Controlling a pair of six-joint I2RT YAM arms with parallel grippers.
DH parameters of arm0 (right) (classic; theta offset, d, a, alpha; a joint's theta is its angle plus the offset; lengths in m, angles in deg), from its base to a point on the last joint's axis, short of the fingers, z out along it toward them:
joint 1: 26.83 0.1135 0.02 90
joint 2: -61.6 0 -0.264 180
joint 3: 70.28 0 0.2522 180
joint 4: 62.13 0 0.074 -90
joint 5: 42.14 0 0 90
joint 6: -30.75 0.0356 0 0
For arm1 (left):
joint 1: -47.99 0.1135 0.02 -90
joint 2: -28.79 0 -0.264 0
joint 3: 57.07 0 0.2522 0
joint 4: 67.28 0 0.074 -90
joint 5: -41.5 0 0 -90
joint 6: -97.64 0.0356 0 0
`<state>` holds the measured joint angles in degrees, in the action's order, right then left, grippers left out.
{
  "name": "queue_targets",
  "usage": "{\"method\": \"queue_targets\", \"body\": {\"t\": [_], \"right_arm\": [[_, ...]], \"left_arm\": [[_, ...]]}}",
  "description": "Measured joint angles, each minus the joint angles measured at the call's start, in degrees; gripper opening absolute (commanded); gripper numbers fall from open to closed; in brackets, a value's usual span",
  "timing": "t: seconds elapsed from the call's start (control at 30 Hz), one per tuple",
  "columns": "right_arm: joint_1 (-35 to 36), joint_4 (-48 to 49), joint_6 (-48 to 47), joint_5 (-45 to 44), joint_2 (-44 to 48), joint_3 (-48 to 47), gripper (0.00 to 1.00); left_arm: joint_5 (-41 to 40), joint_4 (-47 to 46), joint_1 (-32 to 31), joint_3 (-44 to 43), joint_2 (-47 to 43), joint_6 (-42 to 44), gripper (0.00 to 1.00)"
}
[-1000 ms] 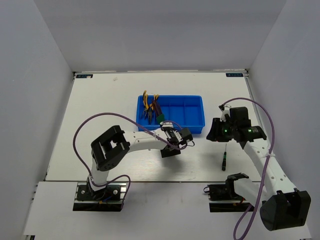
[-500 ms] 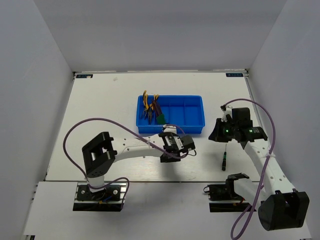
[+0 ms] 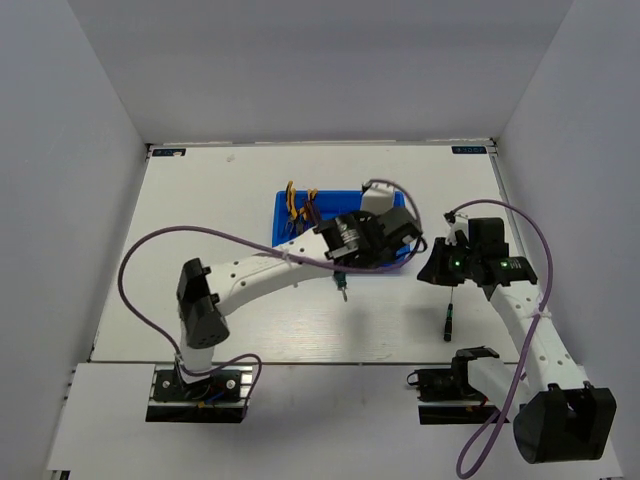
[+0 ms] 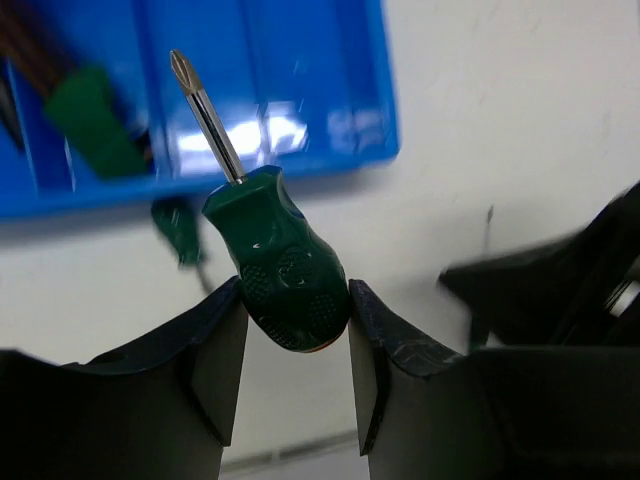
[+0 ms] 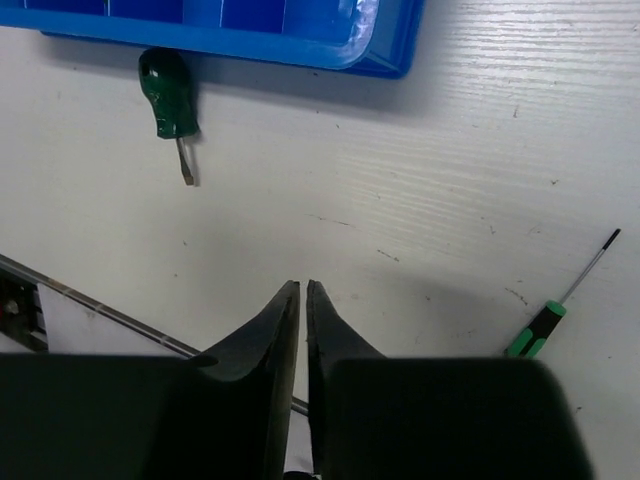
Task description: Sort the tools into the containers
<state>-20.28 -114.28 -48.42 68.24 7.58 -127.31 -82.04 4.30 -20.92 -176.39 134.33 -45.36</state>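
My left gripper is shut on a stubby green screwdriver, tip pointing at the blue tray. In the top view this gripper hangs over the tray's right end. A second green screwdriver lies on the table just in front of the tray; it also shows in the right wrist view. Two yellow-handled pliers and the green hex-key set lie in the leftmost compartment. The thin black screwdriver lies near my right gripper, which is shut and empty.
The right arm's wrist stands close to the tray's right end, next to the left gripper. Purple cables loop over both arms. The table's walls rise at the left, right and back.
My left arm rose from the table in front of the tray and swung up and right with the green screwdriver. The second green screwdriver now shows on the table. The right arm stayed still.
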Motion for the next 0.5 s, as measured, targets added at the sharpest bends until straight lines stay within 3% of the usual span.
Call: {"method": "queue_targets", "body": {"t": [0.07,0.2,0.5], "right_arm": [[-0.33,0.02,0.07,0.24,0.44,0.46,0.29],[-0.83,0.22,-0.37,0.55,1.75,0.92,0.32],[-2.12,1.44,-0.57,0.81,4.74,2.71,0.37]], "left_arm": [[-1.42,-0.57,1.66,-7.72,4.55,4.2,0.0],[-1.97,-2.54,6.14,-17.86,14.08,10.47,0.0],[6.38,-6.01,19.06,-15.08,24.79,17.55,0.0]]}}
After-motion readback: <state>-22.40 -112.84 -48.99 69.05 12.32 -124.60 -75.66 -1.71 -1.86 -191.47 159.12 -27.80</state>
